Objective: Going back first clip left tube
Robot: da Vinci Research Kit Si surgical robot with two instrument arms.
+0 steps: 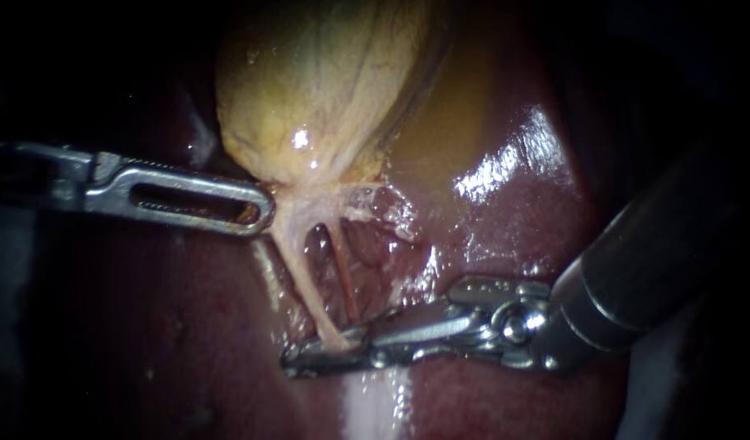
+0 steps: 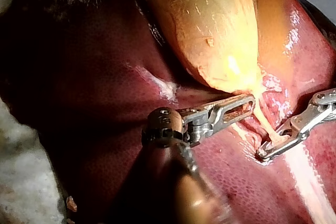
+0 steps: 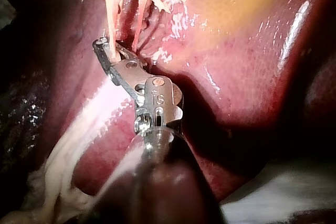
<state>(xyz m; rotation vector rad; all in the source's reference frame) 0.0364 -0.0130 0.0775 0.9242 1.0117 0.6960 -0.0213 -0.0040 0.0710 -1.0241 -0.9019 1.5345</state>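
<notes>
Two tubes hang below the one gallbladder point(image 1: 310, 81): the pale left tube point(image 1: 304, 277) and a thin red tube point(image 1: 344, 277). Of two instruments, the right instrument point(image 1: 330, 349) has its jaws nearly closed, pinching the left tube's lower end. The left instrument point(image 1: 263, 212) has its jaws together, holding the tissue at the gallbladder's neck.

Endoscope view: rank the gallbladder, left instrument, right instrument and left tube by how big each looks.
1. The gallbladder and the right instrument look about alike. The right instrument's thick shaft sits near the camera, so I won't rank these two.
2. The left instrument.
3. The left tube, a thin pale strand.
</notes>
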